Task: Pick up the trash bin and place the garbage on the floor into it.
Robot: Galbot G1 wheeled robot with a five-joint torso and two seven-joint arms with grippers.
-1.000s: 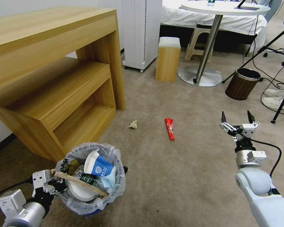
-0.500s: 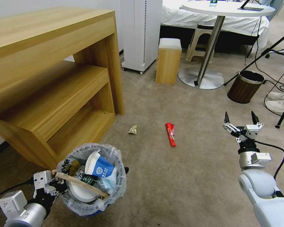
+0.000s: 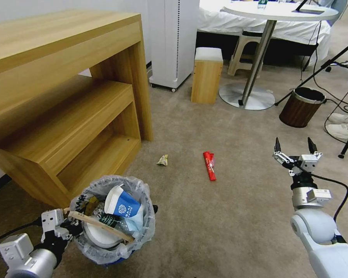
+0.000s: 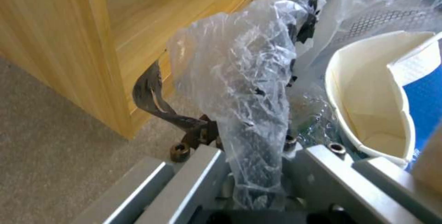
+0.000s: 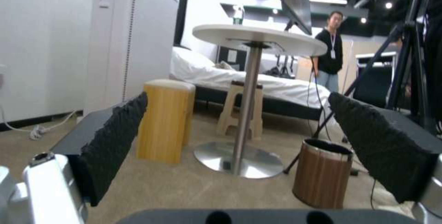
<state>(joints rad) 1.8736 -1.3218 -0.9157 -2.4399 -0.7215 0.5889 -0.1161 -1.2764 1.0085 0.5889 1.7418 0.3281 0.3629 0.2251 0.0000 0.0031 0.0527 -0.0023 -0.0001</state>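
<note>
The left gripper (image 3: 65,227) is clamping the rim of the small round blue plastic-lined trash bin (image 3: 113,220) at near left, while the spread-fingered right gripper (image 3: 294,151) is hovering right of the long red packet (image 3: 209,165), lying near-to-far.

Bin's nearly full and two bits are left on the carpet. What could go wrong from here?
The left pincer grips the trash bin by its bagged rim, so the liner may slip or the bin tilt. The paper cup and wooden stick ride high and could spill. The red packet lies flat, awkward for the open right pincer.
</note>
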